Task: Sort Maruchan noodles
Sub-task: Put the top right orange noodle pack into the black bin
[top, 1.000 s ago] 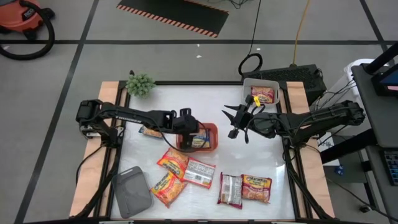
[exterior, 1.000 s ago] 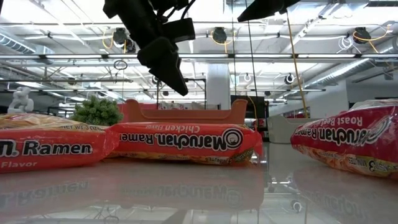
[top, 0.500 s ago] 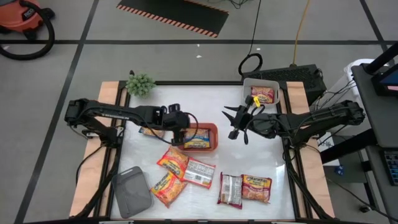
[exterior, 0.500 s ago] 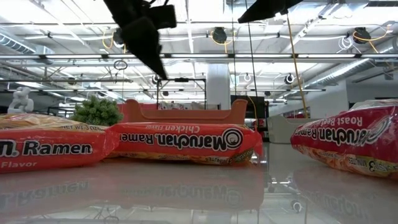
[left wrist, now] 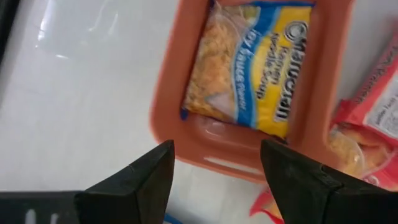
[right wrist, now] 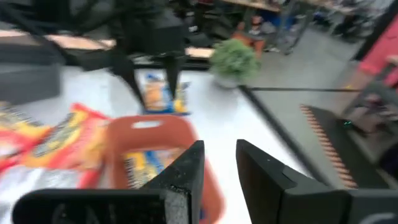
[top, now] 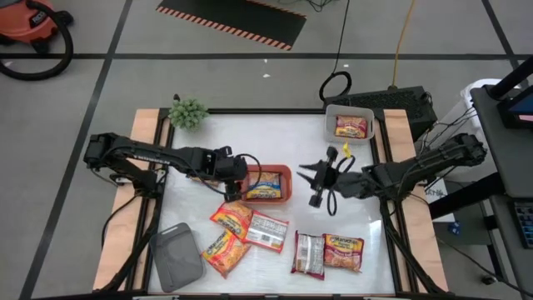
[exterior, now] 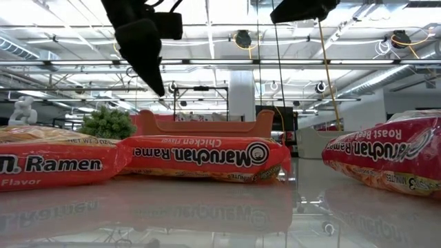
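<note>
Counter (top: 291, 133): white top, wood rails along left and right edges. Far half mostly bare; the near half carries most of the packets. Open lane down the middle between the two arms.

Left arm reaches in from the left edge, low and nearly level; left gripper (top: 232, 169) sits just left of the red tray (top: 286, 173), jaws released and holding nothing. Left wrist view shows both fingers spread above the tray's near rim.

Right arm comes in from the right edge, elbow out past the rail; right gripper (top: 312, 175) hangs over the counter's middle, just right of the red tray, jaws parted a little with nothing between them.

Grey tray (top: 177, 257) at the near-left corner. Clear tray (top: 331, 117) at the far-right corner, with a red-pink packet (top: 351, 127) in it.

Maruchan noodles: blue-yellow packet (left wrist: 249, 68) inside the red tray; another blue-yellow one (top: 201, 176) under the left arm; two orange packets (top: 228, 232) and a white-backed one (top: 267, 232) near-centre; a white-backed and a red packet (top: 331, 252) toward the near-right.

Low view shows packets close up, labels readable, and the room's ceiling behind. Small green plant (top: 188, 112) at the far-left corner.
</note>
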`<control>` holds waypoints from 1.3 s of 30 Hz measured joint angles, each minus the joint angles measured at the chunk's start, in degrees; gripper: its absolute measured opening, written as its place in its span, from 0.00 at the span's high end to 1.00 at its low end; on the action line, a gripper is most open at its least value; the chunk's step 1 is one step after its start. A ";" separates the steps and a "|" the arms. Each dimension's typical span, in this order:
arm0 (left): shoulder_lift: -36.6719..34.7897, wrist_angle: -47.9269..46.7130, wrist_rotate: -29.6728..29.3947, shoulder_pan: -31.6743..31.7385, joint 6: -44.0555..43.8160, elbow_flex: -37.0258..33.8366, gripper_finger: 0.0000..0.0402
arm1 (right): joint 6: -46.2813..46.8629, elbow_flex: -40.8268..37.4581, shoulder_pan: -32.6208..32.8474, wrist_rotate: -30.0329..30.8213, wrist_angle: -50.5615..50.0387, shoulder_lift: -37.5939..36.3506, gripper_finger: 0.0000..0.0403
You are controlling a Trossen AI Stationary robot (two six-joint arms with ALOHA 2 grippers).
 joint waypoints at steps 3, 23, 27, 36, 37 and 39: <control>0.00 -0.15 0.09 -2.17 -1.32 -0.19 0.39 | 5.01 -0.03 1.58 -4.62 0.10 0.20 0.78; 0.00 0.83 1.61 -11.77 -15.95 -0.19 0.39 | 23.75 3.24 7.00 -21.40 1.10 17.80 0.78; 0.00 2.86 1.08 -13.16 -18.93 -0.19 0.39 | 27.15 5.22 7.79 -26.52 0.19 22.12 0.78; 0.00 6.96 0.99 -17.39 -22.03 -0.19 0.39 | 29.09 6.07 10.00 -25.37 -0.21 25.78 0.78; 0.00 7.58 0.96 -17.86 -22.19 -0.19 0.39 | 29.03 6.07 10.07 -24.78 -0.70 26.17 0.78; 0.00 8.39 0.23 -18.59 -22.90 -0.19 0.39 | 28.41 6.10 10.07 -23.61 -1.79 27.14 0.78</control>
